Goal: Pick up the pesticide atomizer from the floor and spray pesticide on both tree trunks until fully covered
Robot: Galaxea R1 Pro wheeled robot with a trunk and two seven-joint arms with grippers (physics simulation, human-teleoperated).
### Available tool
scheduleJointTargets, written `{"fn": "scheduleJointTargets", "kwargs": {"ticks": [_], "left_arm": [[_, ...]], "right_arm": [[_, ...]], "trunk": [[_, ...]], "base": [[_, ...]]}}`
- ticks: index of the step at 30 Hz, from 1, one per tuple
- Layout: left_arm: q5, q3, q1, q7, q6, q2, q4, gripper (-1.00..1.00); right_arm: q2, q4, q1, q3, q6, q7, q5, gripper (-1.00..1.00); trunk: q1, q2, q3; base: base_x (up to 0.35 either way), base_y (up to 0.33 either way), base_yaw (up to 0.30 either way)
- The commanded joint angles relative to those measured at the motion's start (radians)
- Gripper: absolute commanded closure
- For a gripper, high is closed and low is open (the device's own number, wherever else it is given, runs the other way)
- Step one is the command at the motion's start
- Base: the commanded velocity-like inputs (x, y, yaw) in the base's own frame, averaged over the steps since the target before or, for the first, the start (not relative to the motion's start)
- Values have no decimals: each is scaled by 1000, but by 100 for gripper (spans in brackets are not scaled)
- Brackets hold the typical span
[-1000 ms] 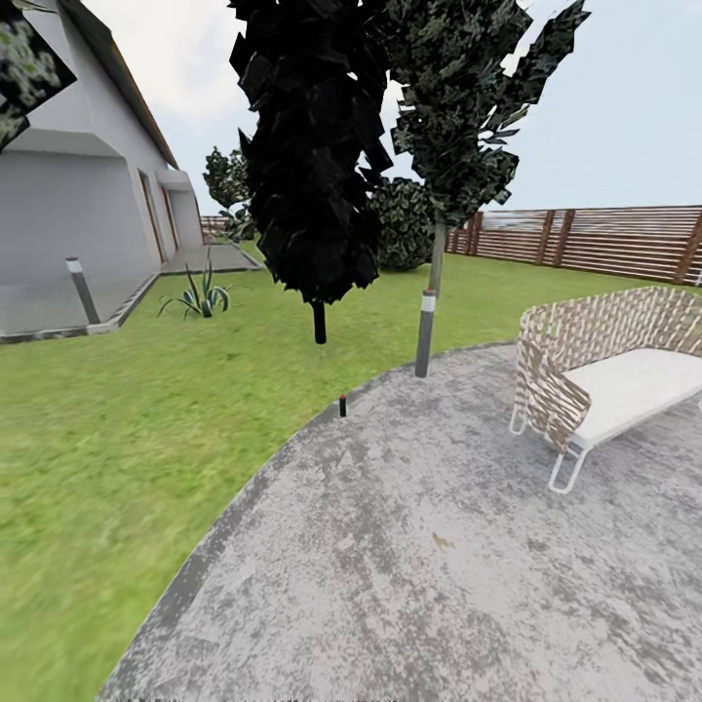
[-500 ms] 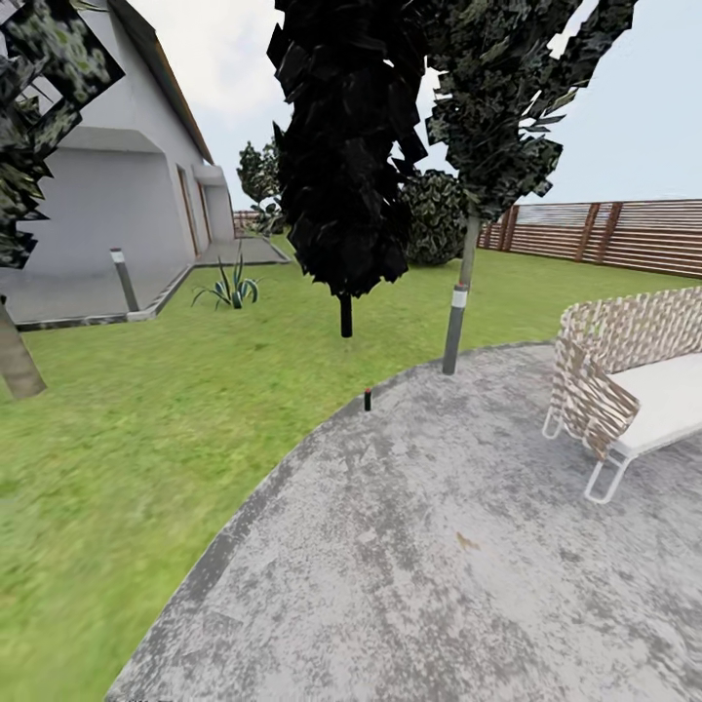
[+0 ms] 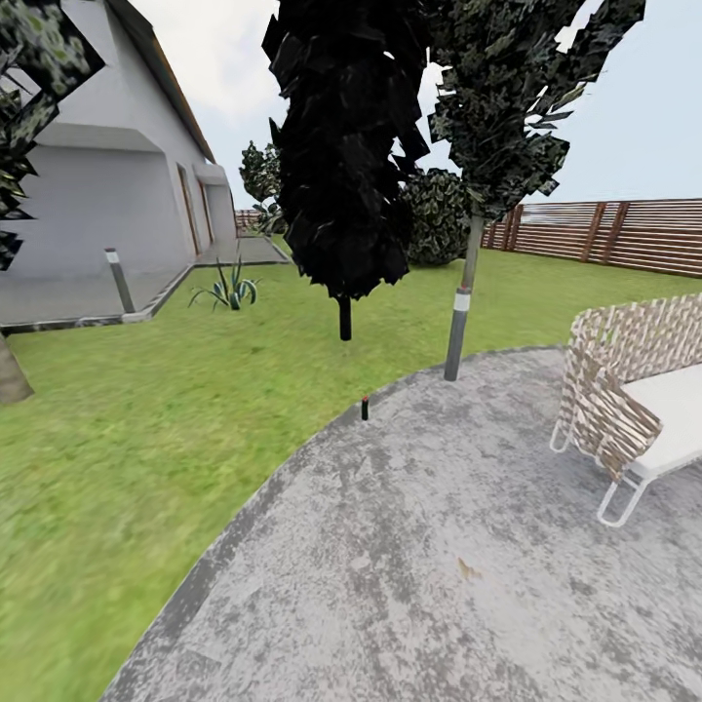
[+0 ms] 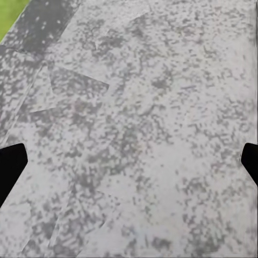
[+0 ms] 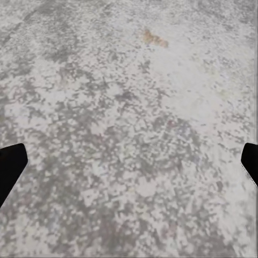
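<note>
The tiny dark bottle with a red top, the pesticide atomizer (image 3: 365, 407), stands upright and untouched at the curved edge of the mottled grey stone paving floor (image 3: 439, 546), just beside the green lawn (image 3: 146, 419), well ahead of the robot. By the look of it the task has barely begun: nothing is picked up and no trunk is sprayed. Both wrist views look down on bare paving, with the left claw (image 4: 129, 161) and the right claw (image 5: 129, 161) spread wide and holding nothing. Counted: one atomizer, two grey bollard lights (image 3: 456, 327), one white woven bench (image 3: 634, 409), one dark narrow tree (image 3: 343, 195), one brown slatted fence (image 3: 624, 234).
</note>
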Motion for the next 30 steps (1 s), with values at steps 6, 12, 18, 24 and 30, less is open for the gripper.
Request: {"fn": "scheduleJointTargets", "kwargs": {"ticks": [6, 12, 18, 24, 30], "left_arm": [[8, -2, -1, 0, -4, 0, 1, -100], [8, -1, -1, 0, -3, 0, 1, -100], [8, 0, -1, 0, -3, 0, 1, -100], [8, 0, -1, 0, -3, 1, 1, -100], [8, 0, -1, 0, -3, 0, 1, -100]], "right_arm": [[2, 25, -1, 2, -3, -1, -1, -100], [3, 29, -1, 2, -3, -1, -1, -100], [3, 29, -1, 2, -3, -1, -1, -100], [3, 29, -1, 2, -3, -1, -1, -100], [3, 29, -1, 3, -3, -1, -1, -100]], "trunk": [[0, 0, -1], [0, 0, -1], [0, 0, -1], [0, 0, -1], [0, 0, -1]], "base": [[280, -166, 0], [279, -168, 0], [279, -168, 0], [278, -186, 0], [279, -197, 0]]}}
